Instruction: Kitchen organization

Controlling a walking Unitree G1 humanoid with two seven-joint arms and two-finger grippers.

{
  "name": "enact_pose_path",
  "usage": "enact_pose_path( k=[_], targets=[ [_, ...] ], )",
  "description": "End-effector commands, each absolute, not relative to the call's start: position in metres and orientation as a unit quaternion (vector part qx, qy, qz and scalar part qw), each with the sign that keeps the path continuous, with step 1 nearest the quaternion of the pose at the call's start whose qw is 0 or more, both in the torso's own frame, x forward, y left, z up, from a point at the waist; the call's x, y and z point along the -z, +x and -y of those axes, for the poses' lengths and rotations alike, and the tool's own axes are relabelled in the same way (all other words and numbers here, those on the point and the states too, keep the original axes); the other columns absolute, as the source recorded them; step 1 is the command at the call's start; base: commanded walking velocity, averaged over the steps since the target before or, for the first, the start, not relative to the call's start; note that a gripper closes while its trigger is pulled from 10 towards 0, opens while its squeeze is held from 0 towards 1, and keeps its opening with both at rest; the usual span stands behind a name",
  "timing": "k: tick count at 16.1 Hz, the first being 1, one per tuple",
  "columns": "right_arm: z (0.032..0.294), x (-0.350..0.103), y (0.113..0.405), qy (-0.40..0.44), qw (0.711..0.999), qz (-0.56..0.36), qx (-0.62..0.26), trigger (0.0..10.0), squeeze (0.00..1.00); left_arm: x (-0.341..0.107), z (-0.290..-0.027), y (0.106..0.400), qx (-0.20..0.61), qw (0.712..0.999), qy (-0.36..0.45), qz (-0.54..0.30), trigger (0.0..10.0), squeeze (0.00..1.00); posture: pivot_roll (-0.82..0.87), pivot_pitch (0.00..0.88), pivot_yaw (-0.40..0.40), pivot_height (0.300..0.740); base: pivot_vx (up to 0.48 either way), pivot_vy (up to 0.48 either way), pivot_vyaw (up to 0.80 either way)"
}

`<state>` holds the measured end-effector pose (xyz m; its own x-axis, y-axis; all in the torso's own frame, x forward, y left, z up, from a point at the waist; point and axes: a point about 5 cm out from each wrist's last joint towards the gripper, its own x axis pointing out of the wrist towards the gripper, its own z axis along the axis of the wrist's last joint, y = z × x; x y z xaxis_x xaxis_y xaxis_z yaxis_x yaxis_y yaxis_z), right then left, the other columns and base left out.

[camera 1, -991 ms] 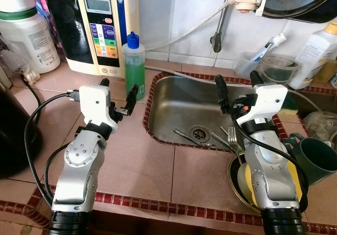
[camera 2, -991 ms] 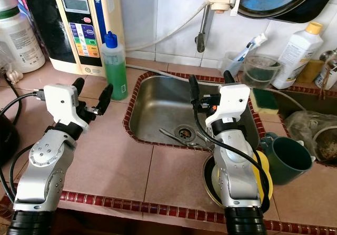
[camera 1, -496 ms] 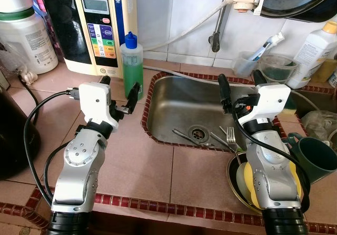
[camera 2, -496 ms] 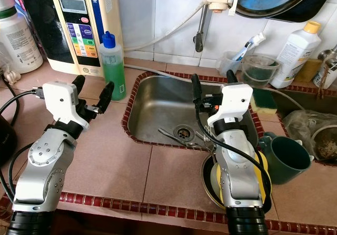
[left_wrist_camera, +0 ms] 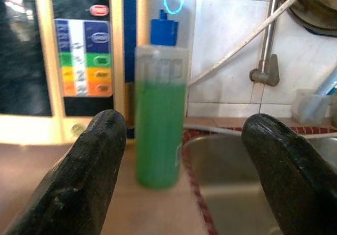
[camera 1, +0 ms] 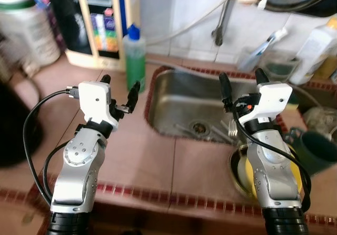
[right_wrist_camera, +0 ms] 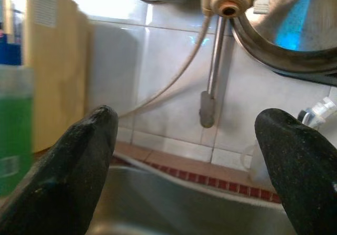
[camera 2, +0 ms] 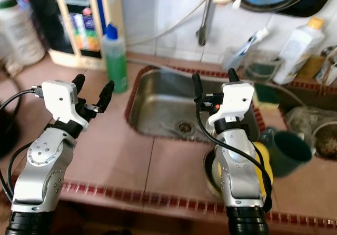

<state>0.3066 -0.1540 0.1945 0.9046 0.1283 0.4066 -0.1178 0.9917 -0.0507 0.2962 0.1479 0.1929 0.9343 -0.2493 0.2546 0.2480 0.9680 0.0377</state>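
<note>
Risk: the left gripper (camera 1: 118,91), fingers spread and empty, hovers near the green liquid soap bottle with blue cap (camera 1: 134,58); a misjudged reach could topple it into the recessed stainless steel sink (camera 1: 174,95). The sink holds loose cutlery (camera 1: 227,132) by the drain. The right gripper (camera 1: 241,83), likewise spread and empty, hangs over the sink. A dark green mug (camera 1: 315,152) stands on the counter right of a metal bowl holding something yellow (camera 1: 243,173).

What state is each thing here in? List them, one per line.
Left gripper: open, holding nothing, raised over the counter.
Right gripper: open, holding nothing, raised over the sink's near edge.
Green soap bottle: upright, blue cap on, nearly full.
Sink: no standing water, cutlery lying by the drain.
Dark green mug: upright.
White bottle: upright, capped.
</note>
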Motion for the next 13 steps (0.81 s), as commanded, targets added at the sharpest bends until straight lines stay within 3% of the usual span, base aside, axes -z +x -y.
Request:
enact_pose_path(
  k=[1, 8, 13],
  targets=[
    [0.1567, -0.2023, 0.3054, -0.018, 0.972, 0.227, -0.059, 10.0, 0.0, -0.1969, -0.1452, 0.2949, 0.135, 0.982, -0.002, 0.136, 10.0, 0.0, 0.02, 0.0, -0.049, 0.732, -0.277, 0.0, 0.0],
    [0.1578, -0.2039, 0.3064, -0.022, 0.971, 0.23, -0.057, 10.0, 0.0, -0.1973, -0.1443, 0.2957, 0.137, 0.981, -0.001, 0.135, 10.0, 0.0, 0.01, 0.0, -0.051, 0.732, -0.272, 0.0, 0.0],
    [0.1567, -0.2034, 0.3067, -0.025, 0.971, 0.229, -0.06, 10.0, 0.0, -0.1959, -0.1416, 0.2929, 0.155, 0.978, -0.001, 0.141, 10.0, 0.0, 0.02, 0.0, -0.052, 0.732, 0.0, 0.0, 0.0]
  ],
)
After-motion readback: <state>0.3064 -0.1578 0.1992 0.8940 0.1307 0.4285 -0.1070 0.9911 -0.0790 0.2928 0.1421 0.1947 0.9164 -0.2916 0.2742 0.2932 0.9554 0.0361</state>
